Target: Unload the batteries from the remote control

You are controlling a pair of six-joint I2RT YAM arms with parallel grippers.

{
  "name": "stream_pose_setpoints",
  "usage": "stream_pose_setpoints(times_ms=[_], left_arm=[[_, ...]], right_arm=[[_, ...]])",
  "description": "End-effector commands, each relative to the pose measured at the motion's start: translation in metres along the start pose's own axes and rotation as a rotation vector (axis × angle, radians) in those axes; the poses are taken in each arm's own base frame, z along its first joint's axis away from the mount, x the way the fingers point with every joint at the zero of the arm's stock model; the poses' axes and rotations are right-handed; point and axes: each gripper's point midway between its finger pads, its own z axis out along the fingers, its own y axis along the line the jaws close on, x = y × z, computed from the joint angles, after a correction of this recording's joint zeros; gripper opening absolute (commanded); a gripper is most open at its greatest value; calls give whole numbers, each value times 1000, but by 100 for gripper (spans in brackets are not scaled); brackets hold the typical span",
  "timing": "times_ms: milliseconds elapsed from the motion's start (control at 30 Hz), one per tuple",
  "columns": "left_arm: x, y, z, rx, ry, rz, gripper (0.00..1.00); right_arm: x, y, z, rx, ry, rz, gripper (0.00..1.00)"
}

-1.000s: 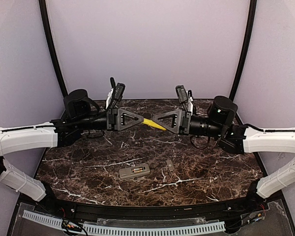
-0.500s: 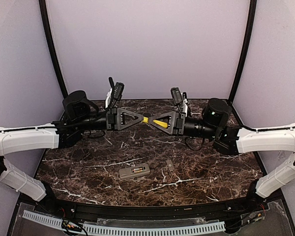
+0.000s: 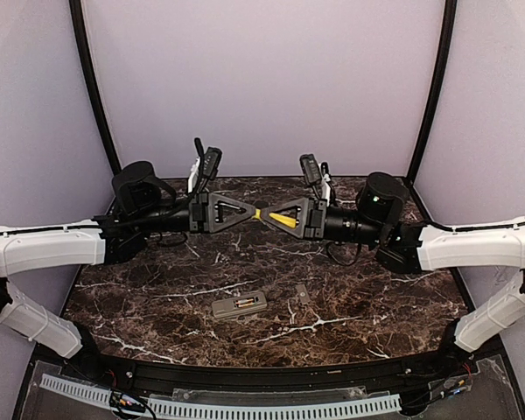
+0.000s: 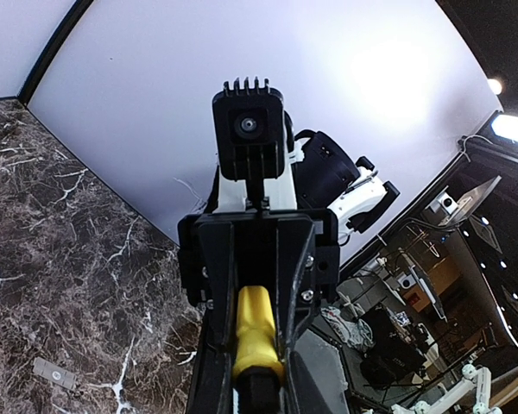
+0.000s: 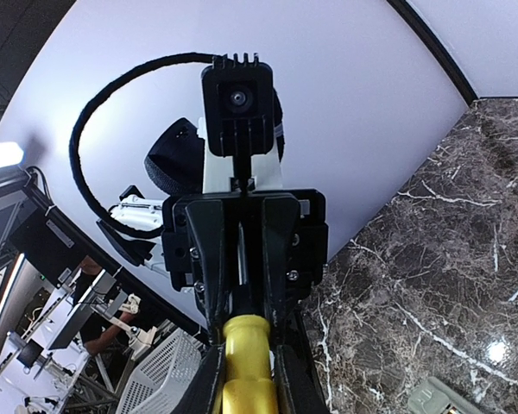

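Left gripper (image 3: 248, 213) is clamped on one end of the yellow-handled screwdriver (image 3: 261, 214), held in mid-air over the far table (image 3: 376, 306). Right gripper (image 3: 278, 219) faces it, fingers closed on the yellow handle, apparently a handover for prying. Remote control (image 3: 239, 305) lies near centre, bay upward, with batteries (image 3: 244, 304) seemingly inside and the cover (image 3: 303, 295) beside it to the right.
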Motion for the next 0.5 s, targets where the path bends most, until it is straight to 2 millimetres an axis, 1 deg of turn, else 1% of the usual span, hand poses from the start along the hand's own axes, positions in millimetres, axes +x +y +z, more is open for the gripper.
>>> stream_pose_setpoints(times_ms=[0, 200, 267, 300, 333, 400, 433, 467], left_arm=[[1, 2, -1, -2, -6, 16, 0], [0, 4, 0, -4, -6, 17, 1], [0, 3, -1, -4, -3, 23, 7], [0, 2, -1, -6, -2, 30, 20], [0, 2, -1, -8, -2, 34, 27], [1, 2, -3, -24, 7, 46, 62], [2, 3, -5, -42, 14, 55, 69], [3, 4, -6, -52, 17, 61, 80]], right_arm=[[-6, 16, 6, -51, 2, -35, 15], [-3, 15, 6, -58, 14, -34, 0], [-4, 16, 5, -56, 11, -40, 0], [-4, 16, 4, -52, 9, -43, 0], [-4, 14, 4, -40, 8, -45, 0], [-4, 10, 1, 0, 4, -51, 0], [-5, 6, -1, 29, 4, -56, 0], [-6, 4, -4, 54, 2, -63, 0]])
